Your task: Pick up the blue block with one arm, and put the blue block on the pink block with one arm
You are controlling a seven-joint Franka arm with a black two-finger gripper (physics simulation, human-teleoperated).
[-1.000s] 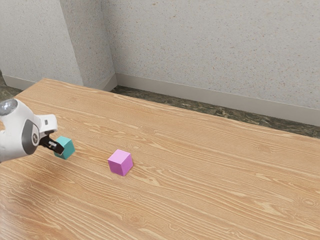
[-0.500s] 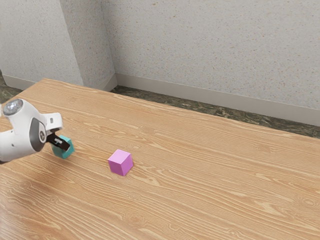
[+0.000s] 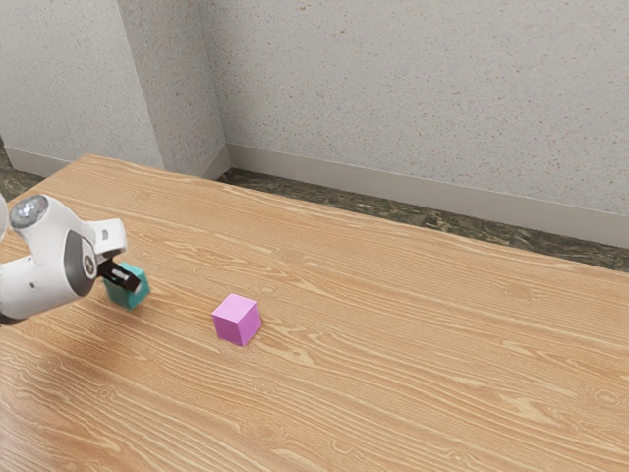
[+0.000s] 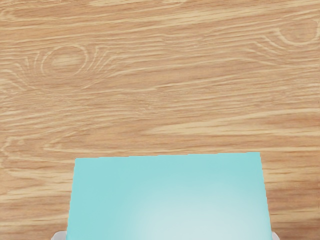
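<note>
The blue block (image 3: 139,288) is pinched in my gripper (image 3: 123,279), one black finger crossing its near face. It is at the exterior view's left, low over the table (image 3: 413,324) and well apart from the pink block (image 3: 237,320). From the wrist, its pale top spreads just under my hand against the wood grain.

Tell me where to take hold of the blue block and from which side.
Take the blue block by two opposite side faces, coming from above. It is a cube with flat, parallel faces, its top lies bare under the hand, and the pink block stands well apart, so nothing crowds the pincer.
</note>
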